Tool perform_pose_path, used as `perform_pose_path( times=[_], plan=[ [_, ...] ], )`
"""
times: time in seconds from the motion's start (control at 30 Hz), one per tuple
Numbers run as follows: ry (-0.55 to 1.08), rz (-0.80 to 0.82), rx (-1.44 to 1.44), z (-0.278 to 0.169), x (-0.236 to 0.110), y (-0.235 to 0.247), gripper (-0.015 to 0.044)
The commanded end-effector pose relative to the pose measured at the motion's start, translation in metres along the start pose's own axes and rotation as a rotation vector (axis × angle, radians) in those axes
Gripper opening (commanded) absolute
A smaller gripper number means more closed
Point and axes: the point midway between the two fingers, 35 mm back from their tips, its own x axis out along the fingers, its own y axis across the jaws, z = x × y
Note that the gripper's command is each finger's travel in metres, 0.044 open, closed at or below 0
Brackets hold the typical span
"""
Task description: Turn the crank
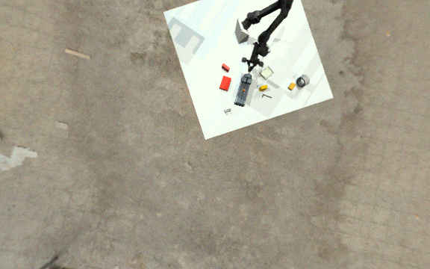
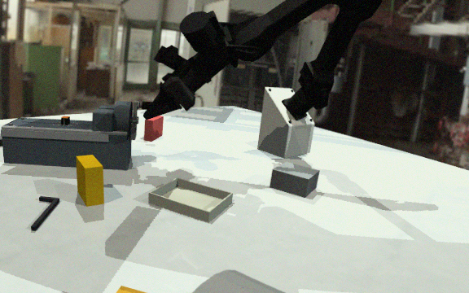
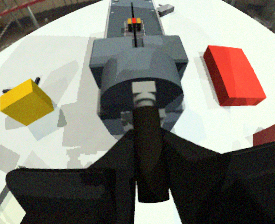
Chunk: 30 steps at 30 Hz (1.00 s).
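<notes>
The gripper [image 3: 150,192] is clamped nearly shut on the crank handle [image 3: 149,156], a dark bar running from the jaws to the round hub at the near end of the grey slide machine [image 2: 65,140]; the grip lines up with the machine's long axis, probably so that wrist rotation turns the crank directly. In the wrist view the red pointer [image 3: 132,24] sits at twelve o'clock along the slide's top slot; the brass marks are too small to make out. A red block [image 3: 233,74] lies at two o'clock, a yellow block [image 3: 25,102] at nine. Everything rests on a white table [image 1: 215,123] over stained concrete, in a dim industrial hall.
</notes>
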Motion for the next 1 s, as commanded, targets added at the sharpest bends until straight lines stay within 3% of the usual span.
perform_pose_path(
  times=[0.0, 0.97],
  plan=[
    [-0.004, -0.023, 0.011, -0.0002, -0.0003, -0.0093, 0.0],
    [-0.004, -0.023, 0.01, -0.0009, 0.0005, -0.0117, 0.0]
  ],
)
